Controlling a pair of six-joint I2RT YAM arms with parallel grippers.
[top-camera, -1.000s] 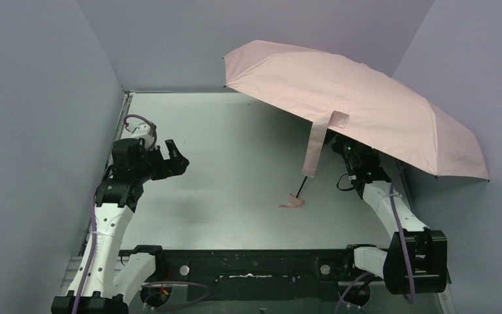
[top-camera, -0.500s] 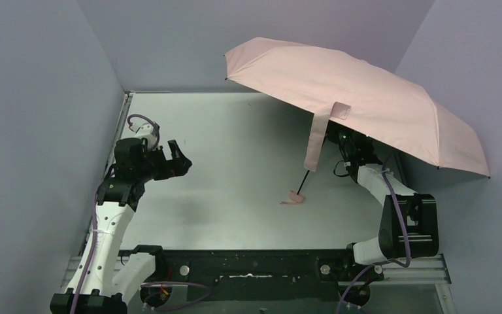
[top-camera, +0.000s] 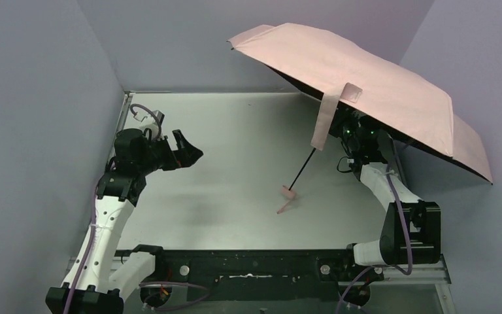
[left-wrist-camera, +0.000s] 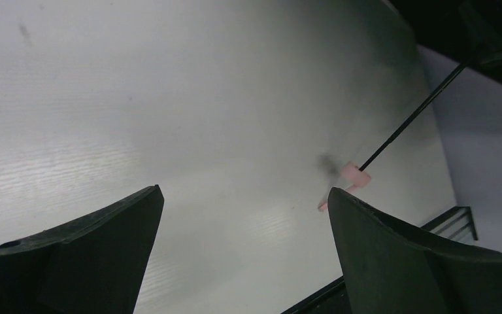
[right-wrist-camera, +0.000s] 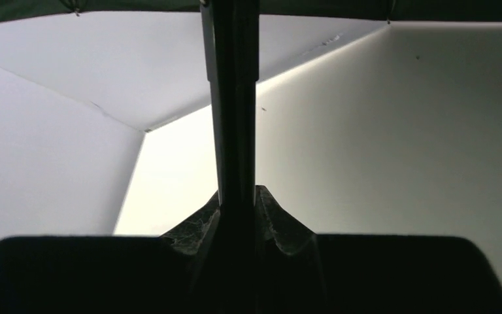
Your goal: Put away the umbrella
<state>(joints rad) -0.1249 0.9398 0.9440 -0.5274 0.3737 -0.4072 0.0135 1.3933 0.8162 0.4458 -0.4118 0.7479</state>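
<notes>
Under the seemingly light umbrella (top-camera: 366,85), the right end effector (right-wrist-camera: 237,199) clamps its stiff shaft (right-wrist-camera: 232,98); the left end effector (left-wrist-camera: 243,193) is wide.

surface: grey table (top-camera: 235,216) | umbrella (top-camera: 379,91) handle end low over it, contact unclear

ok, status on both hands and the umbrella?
Left hand open, empty. Right hand shut on thin black shaft of pale pink fabric umbrella, fully open, pink handle end angled down toward grey table. No obstruction seen.
</notes>
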